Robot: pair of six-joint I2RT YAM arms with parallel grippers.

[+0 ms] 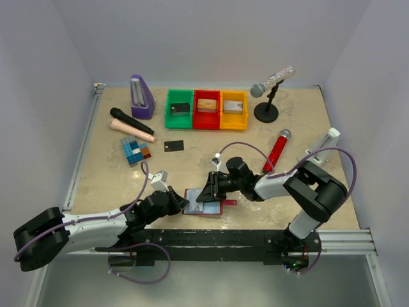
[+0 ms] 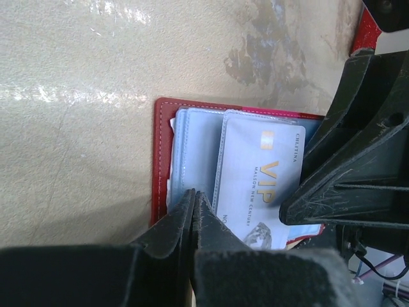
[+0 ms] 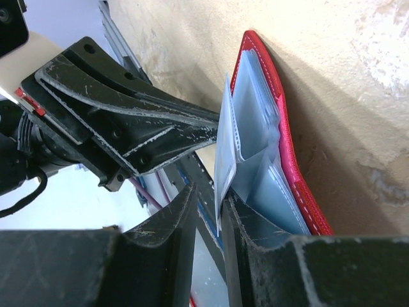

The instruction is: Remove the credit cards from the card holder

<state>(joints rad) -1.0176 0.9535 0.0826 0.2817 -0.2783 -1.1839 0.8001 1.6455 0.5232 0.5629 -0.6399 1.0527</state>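
Nearest the arms, the card holder [image 2: 159, 160] lies open on the table by the front edge. The left gripper [image 2: 193, 203] is clenched tight with its tips on the holder's clear pocket; whether it pinches or only pins it down, I cannot tell. Just beyond, the right gripper [image 3: 222, 203] is part open around the edge of a silvery card [image 2: 255, 173], which sits mostly inside its pocket. Farther out, a black card [image 1: 174, 146] lies loose on the table, seemingly already removed. So the task looks partly done, with this card and perhaps others left.
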